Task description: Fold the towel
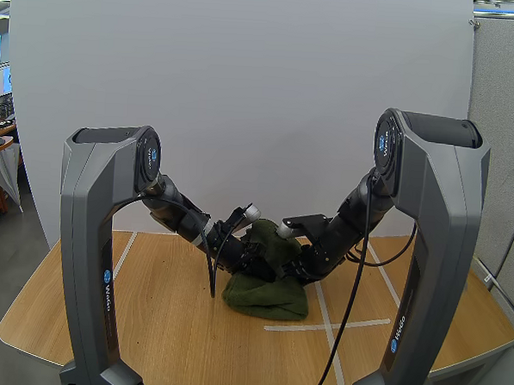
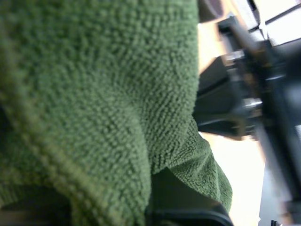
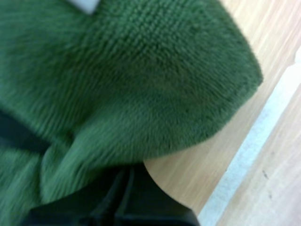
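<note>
Where it lies bunched, the towel point(image 1: 266, 296) covers the right claw point(image 1: 292, 265).

1. The left gripper point(image 1: 252, 258) is mostly hidden by the bunched green towel point(image 1: 267, 296).
2. The right gripper point(image 1: 290, 261) is buried in the same folds.
3. In the left wrist view, the right arm point(image 2: 244, 94) is partly covered by the towel point(image 2: 94, 94), and its details cannot be told.

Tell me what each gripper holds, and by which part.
Both the left gripper and the right gripper appear to pinch the green towel by its raised, bunched top; the rest lies on the table.
</note>
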Controlling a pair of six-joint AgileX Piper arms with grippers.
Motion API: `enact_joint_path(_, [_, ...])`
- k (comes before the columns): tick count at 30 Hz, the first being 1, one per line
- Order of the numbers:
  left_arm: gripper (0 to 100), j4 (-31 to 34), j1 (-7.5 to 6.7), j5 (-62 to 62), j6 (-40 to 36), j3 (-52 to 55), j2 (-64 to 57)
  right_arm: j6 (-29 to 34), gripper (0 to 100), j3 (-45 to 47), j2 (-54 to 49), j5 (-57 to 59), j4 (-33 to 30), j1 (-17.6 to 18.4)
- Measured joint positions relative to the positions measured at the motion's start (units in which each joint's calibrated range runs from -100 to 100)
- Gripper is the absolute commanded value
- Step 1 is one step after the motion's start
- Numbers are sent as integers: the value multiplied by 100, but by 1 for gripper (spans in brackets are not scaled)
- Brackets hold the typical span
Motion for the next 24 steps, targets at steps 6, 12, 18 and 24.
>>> enact_joint_path(6, [0, 413, 258, 33, -165, -42, -295, 0, 0, 0, -438, 262, -37, -60])
enact_joint_path(12, [0, 1681, 1164, -16, -425, -344, -1337, 44, 0, 0, -764, 624, -299, -173])
enact_joint_path(18, [0, 2127, 1496, 7, -425, -466, -1677, 69, 0, 0, -764, 776, -348, -173])
enact_joint_path(24, [0, 3114, 2313, -24, -129, -897, -1986, 197, 0, 0, -815, 1049, -380, -173])
